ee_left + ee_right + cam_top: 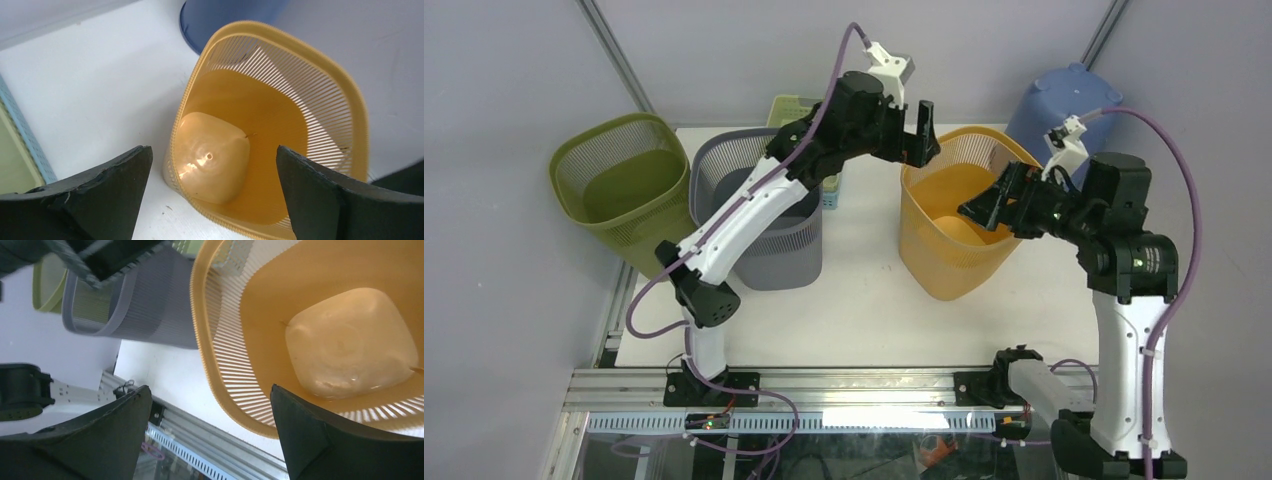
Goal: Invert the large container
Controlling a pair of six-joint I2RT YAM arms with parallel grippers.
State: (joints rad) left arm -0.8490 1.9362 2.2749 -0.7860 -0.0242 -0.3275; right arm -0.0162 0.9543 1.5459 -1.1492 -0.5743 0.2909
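The large orange slatted basket [954,262] stands upright on the white table, right of centre, mouth up and empty. My left gripper [923,138] hangs open over its far left rim; in the left wrist view [212,151] the jaws stand wide apart above the basket [260,115], touching nothing. My right gripper [986,200] is open over the basket's right side, fingers just above the mouth. In the right wrist view [210,390] the basket [350,340] fills the upper right and its near rim passes between the spread jaws.
A grey basket [774,235] stands left of the orange one under my left arm, and a green basket [619,190] hangs off the table's left edge. A blue bin [1054,105] is at the back right. A small pale tray [796,105] lies behind. The metal rail [854,385] runs along the front.
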